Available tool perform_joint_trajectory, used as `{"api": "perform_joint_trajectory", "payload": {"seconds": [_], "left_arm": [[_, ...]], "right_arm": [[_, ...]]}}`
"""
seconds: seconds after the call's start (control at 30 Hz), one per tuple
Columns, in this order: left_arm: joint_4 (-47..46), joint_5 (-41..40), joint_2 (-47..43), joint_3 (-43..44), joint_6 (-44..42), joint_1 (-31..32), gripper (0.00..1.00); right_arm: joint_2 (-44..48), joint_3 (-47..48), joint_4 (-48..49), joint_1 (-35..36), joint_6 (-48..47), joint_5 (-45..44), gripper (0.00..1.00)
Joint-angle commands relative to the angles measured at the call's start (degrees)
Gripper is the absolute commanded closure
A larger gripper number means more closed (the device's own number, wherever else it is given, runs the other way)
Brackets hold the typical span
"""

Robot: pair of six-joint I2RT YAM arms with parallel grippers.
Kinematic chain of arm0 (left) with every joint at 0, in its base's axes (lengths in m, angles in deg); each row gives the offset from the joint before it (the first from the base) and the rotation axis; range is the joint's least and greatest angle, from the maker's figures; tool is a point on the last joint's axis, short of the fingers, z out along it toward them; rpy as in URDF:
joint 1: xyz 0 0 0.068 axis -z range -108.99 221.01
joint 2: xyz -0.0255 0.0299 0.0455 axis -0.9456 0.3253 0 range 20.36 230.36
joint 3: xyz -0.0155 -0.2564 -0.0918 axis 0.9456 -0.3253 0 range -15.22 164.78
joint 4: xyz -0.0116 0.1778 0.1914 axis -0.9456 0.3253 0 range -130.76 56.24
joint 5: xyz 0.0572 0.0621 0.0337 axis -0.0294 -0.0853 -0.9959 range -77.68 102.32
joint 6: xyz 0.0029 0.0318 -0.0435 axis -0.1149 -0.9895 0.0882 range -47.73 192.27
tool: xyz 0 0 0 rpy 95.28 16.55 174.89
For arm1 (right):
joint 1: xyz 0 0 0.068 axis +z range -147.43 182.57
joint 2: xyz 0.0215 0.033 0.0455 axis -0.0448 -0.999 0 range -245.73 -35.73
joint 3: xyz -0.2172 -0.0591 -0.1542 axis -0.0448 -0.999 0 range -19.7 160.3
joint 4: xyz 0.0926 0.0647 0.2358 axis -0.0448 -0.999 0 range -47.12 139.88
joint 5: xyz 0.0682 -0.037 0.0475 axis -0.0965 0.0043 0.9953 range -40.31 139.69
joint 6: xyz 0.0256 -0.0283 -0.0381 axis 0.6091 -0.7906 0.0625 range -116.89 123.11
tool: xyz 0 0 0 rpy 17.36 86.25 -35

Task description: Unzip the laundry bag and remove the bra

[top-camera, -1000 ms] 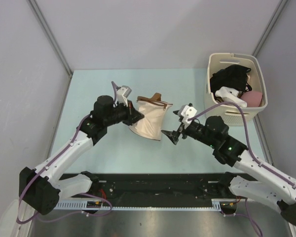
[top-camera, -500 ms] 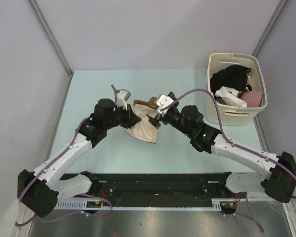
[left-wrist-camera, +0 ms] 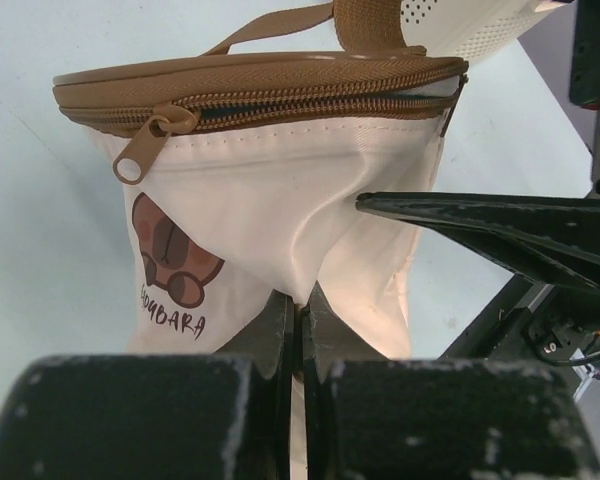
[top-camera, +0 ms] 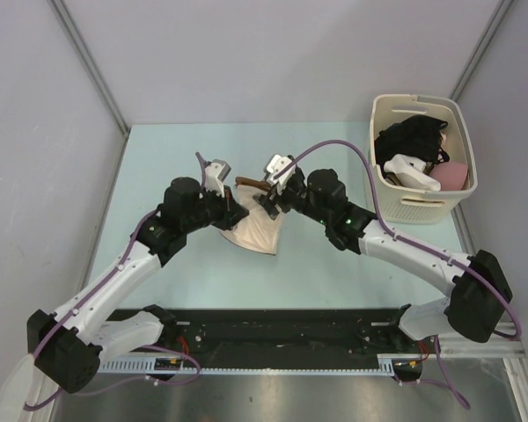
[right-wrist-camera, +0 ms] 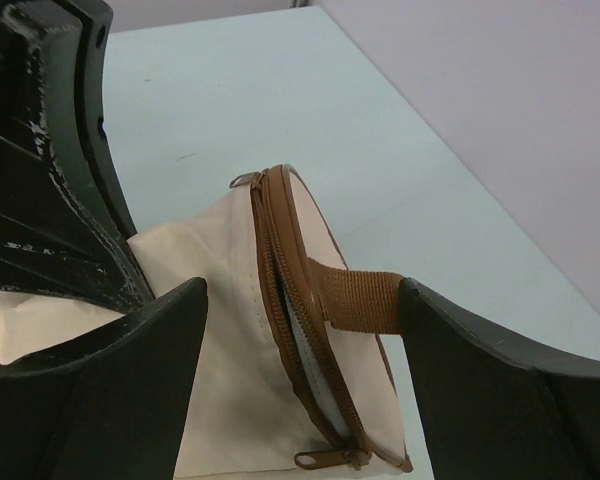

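The cream laundry bag (top-camera: 260, 230) with brown zipper trim is held up above mid-table. My left gripper (top-camera: 237, 211) is shut on a fold of its cloth wall (left-wrist-camera: 300, 300), beside the brown capybara motif (left-wrist-camera: 175, 262). The zipper pull (left-wrist-camera: 138, 152) hangs at the left end of the rim. My right gripper (top-camera: 267, 200) is open, and its jaws straddle the zipper rim (right-wrist-camera: 302, 300) and the brown strap (right-wrist-camera: 358, 300) without touching them. The zipper pull also shows in the right wrist view (right-wrist-camera: 330, 458). A narrow pale gap shows along the zipper. The bra is hidden.
A rigid cream plastic basket (top-camera: 415, 209) holding dark and pink garments stands at the table's right back. Grey walls close in the pale blue table (top-camera: 158, 158) on three sides. A black rail runs along the near edge.
My right arm has swung left from beside the bag up to its zipper rim, still open. My left gripper keeps its pinch, and the bag has shifted slightly left.
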Motion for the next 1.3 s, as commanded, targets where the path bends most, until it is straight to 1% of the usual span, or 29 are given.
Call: {"api": "perform_joint_trajectory", "payload": {"seconds": [0.0, 0.1, 0.13, 0.2, 0.23, 0.3, 0.33, 0.37, 0.43, 0.47, 0.5, 0.53, 0.57, 0.6, 0.63, 0.67, 0.73, 0.77, 0.8, 0.87, 0.9, 0.97, 1.0, 1.03, 1.07, 1.1, 1.13, 1.2, 1.27], "left_arm": [[-2.5, 0.6, -1.7, 1.3, -1.0, 0.5, 1.00], [-1.6, 0.4, -1.6, 2.1, -1.2, 0.8, 0.99], [-1.3, 0.3, -1.6, 2.2, -1.3, 0.9, 0.99], [-0.9, 0.1, -1.8, 2.6, -1.3, 1.0, 0.99], [-0.8, 0.0, -2.0, 2.5, -1.3, 1.1, 1.00], [-0.5, -0.4, -2.6, 2.5, -1.3, 1.1, 1.00], [-0.4, -0.6, -2.7, 2.6, -1.3, 1.1, 1.00], [-0.1, -0.6, -2.7, 2.8, -1.4, 1.1, 1.00], [2.5, -0.5, -2.5, 4.6, -1.7, 1.1, 1.00], [4.1, -1.0, -2.6, 5.5, -2.7, 1.1, 0.98], [6.0, -1.8, -2.9, 7.8, -3.2, 1.1, 0.93], [9.8, -2.5, -3.2, 8.9, -3.8, 1.0, 0.88], [11.4, -2.3, -3.5, 10.1, -5.0, 0.5, 0.75], [12.8, -1.0, -3.9, 12.0, -5.7, 0.0, 0.64], [14.3, 0.7, -4.2, 13.0, -6.2, -0.7, 0.55], [16.3, 5.0, -4.4, 13.8, -6.5, -2.3, 0.36], [17.5, 9.7, -4.9, 15.7, -6.6, -4.2, 0.25], [17.0, 11.8, -5.0, 16.0, -6.3, -5.9, 0.17], [15.9, 17.2, -5.1, 15.5, -5.7, -6.7, 0.08], [12.7, 23.5, -4.6, 14.3, -3.2, -8.8, 0.07], [9.5, 29.7, -3.9, 13.1, -2.1, -8.9, 0.08], [5.6, 35.2, -1.5, 11.6, 0.7, -8.9, 0.11], [1.4, 37.8, -0.8, 9.7, 1.4, -8.9, 0.12], [-0.7, 41.4, -0.3, 8.8, 2.7, -9.0, 0.14], [-2.8, 43.0, -0.1, 6.5, 3.6, -8.9, 0.15], [-6.9, 43.6, -0.2, 5.6, 4.6, -8.9, 0.16], [-8.9, 44.9, -0.6, 4.8, 7.3, -8.8, 0.18], [-13.8, 45.7, -1.9, 2.7, 9.8, -8.8, 0.18], [-14.1, 45.9, -2.6, 2.6, 10.6, -8.4, 0.21]], "right_arm": [[-0.9, 2.1, -0.4, -0.6, 1.9, 4.2, 0.21], [-1.6, 2.1, 0.1, -0.7, 2.1, 4.6, 0.33], [-1.9, 2.1, 0.5, -0.7, 2.1, 4.7, 0.43], [-2.1, 2.1, 1.1, -0.7, 2.1, 5.4, 0.53], [-2.2, 2.1, 1.2, -0.7, 2.0, 6.1, 0.62], [-2.4, 2.1, 1.2, -1.0, 1.6, 7.5, 0.77], [-2.4, 2.1, 1.2, -1.2, 1.5, 9.5, 0.96], [-2.3, 2.1, 1.2, -1.5, 1.4, 10.4, 1.00], [-2.0, 2.1, 0.2, -2.0, 0.7, 11.6, 1.00], [-1.5, 2.1, -0.5, -2.0, -0.6, 12.0, 1.00], [-0.7, 1.9, -2.5, -2.4, -1.6, 12.6, 1.00], [0.2, 1.5, -3.4, -2.6, -2.7, 14.8, 1.00], [1.1, -0.3, -4.4, -2.8, -4.1, 15.4, 1.00], [4.0, -1.6, -4.4, -3.5, -4.8, 15.9, 1.00], [5.7, -3.0, -4.0, -3.9, -5.3, 17.8, 1.00], [7.2, -5.8, -3.1, -4.2, -5.6, 18.4, 1.00], [12.3, -8.3, -2.9, -5.8, -5.8, 21.2, 1.00], [14.1, -9.3, -3.4, -6.5, -6.0, 22.4, 1.00], [15.5, -10.9, -4.1, -6.9, -6.4, 23.8, 1.00], [19.5, -12.1, -5.5, -8.2, -6.4, 27.5, 1.00], [20.5, -13.1, -5.8, -8.6, -5.7, 29.9, 1.00], [23.1, -13.6, -5.9, -9.7, -4.3, 32.3, 1.00], [23.9, -13.8, -5.9, -10.2, -3.6, 35.1, 1.00], [24.5, -14.2, -5.7, -10.7, -1.8, 36.3, 1.00], [25.4, -14.2, -5.4, -11.2, -1.1, 37.2, 1.00], [25.9, -14.3, -5.5, -11.2, -0.7, 37.7, 1.00], [26.2, -14.3, -5.8, -11.2, -0.6, 37.7, 1.00], [27.0, -14.4, -6.4, -11.2, -0.5, 37.7, 1.00], [27.2, -14.4, -6.2, -11.3, -0.5, 37.6, 1.00]]}}
